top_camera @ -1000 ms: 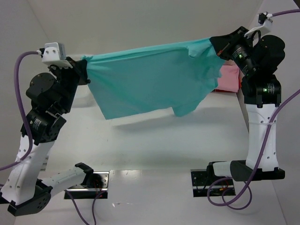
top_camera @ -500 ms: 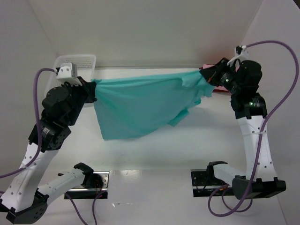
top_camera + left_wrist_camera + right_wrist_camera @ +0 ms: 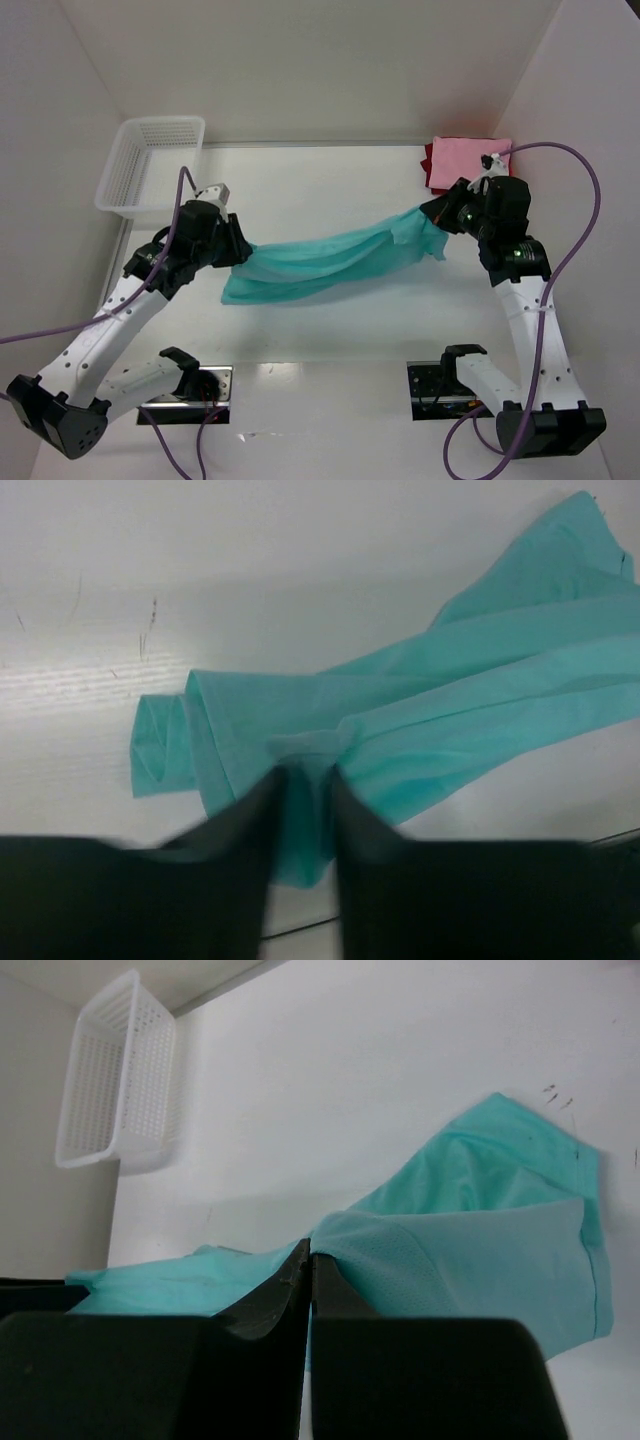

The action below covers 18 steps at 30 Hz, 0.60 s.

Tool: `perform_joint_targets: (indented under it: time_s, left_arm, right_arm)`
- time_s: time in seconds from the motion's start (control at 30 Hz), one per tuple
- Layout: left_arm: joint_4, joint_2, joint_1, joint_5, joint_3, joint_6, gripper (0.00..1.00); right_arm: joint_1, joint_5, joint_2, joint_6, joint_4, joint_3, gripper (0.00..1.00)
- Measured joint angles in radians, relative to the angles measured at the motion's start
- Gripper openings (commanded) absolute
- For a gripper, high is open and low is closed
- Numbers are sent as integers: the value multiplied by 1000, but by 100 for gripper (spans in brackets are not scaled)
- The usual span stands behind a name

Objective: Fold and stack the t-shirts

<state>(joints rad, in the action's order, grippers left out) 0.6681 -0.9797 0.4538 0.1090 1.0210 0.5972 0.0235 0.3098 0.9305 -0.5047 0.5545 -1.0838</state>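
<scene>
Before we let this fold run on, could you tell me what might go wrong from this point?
1. The teal t-shirt lies bunched in a narrow, creased band between the left gripper and the right gripper, so a release here would probably leave it wrinkled rather than flat.
2. The left fingers stand slightly apart with cloth between them; that end could slip out while the right gripper stays pinched on its end, dragging the shirt askew.

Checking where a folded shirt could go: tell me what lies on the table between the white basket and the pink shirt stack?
Nothing: in the top view the table is bare between the basket and the pink shirt. The teal shirt lies nearer the arms.
</scene>
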Motion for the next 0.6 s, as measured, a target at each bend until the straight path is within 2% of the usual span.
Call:
perform_joint_targets:
  time_s: [0.07,0.1,0.2,0.37,0.6]
  left_arm:
    - [29,3,0,-4,0,14,84]
    - [45,8,0,-7,0,28,91]
    - [70,23,0,-8,0,38,96]
    - [77,14,0,-13,0,36,97]
    - [42,-113,1,-95,-32,-17,94]
  right_arm:
    - [0,-3,-2,1,1,14,1]
    - [0,-4,-2,1,4,20,1]
    - [0,-9,-5,1,11,39,1]
    - [0,-22,-31,1,39,74,1]
    - [0,-36,-73,1,65,137,1]
